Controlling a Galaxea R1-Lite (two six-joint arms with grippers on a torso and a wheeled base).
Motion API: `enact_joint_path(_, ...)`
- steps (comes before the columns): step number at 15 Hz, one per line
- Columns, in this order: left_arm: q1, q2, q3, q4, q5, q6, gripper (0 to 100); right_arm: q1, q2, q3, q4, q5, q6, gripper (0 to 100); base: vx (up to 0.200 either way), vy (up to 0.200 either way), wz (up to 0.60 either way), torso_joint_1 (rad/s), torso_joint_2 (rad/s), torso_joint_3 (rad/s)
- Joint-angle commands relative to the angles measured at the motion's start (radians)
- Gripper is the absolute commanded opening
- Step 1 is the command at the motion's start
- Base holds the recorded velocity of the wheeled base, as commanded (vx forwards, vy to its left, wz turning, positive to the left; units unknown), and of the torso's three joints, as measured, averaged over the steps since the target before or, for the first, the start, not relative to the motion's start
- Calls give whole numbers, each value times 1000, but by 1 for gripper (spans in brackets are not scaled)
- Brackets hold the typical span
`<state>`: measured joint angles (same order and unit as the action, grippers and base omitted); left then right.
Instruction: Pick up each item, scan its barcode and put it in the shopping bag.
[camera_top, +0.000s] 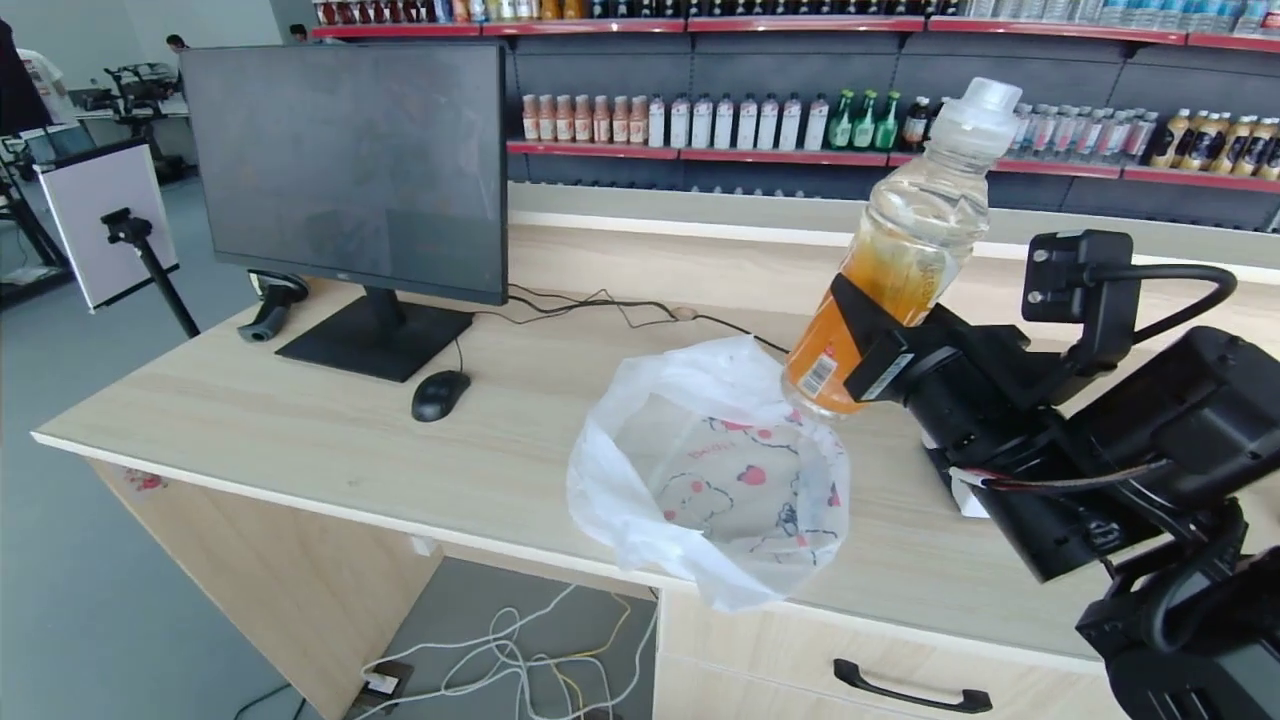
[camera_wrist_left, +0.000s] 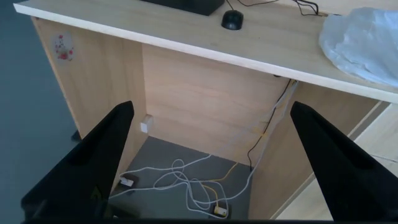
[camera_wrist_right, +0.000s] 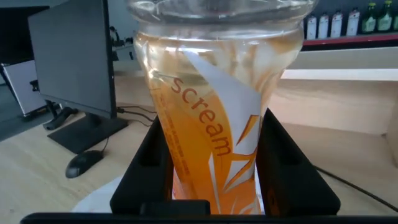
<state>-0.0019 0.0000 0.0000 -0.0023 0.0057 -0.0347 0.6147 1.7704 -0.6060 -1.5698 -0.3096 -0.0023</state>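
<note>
**Bottle in grip above bag: lower it base-first through the mouth**

Right gripper (camera_top: 865, 340): jaws closed on the lower body of the orange drink bottle (camera_top: 905, 260), one finger on either side of the label. The right wrist view shows both fingers pressed flat to the label. The bottle leans, cap up and toward the arm's side, base down toward the bag. The barcode (camera_top: 818, 375) sits low on the label, facing outward and uncovered by the fingers.

The bottle base hangs just above the right edge of the shopping bag (camera_top: 600, 470), which lies slumped on the desk (camera_top: 300, 420) with its mouth open upward near the front edge.

Left gripper (camera_wrist_left: 208, 118): jaws wide apart, empty, below desk level in front of the desk's open underside.

A handheld scanner (camera_top: 268, 308) lies well apart, by the monitor (camera_top: 350, 170) foot; a mouse (camera_top: 440, 394) sits between it and the bag.

Judgement:
- Cannot tell whether the code has been read; if not, turn the barcode toward the scanner first.
- For bagging, shift toward the centre of the mouth before descending. The base is over the rim and could push the thin film down and shut.
- Release only once the base is low inside. A tall, part-full bottle in a limp bag will likely tip.
</note>
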Motion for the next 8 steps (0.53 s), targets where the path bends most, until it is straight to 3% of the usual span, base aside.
enact_joint_path(1,0,0,0,-1,0,-1,100,22,17,-20,-1,1,-4,0,0,0,0,0,0,0)
enact_joint_path(8,0,0,0,-1,0,-1,100,69,231,-123,-1,0,-16,0,0,0,0,0,0,0)
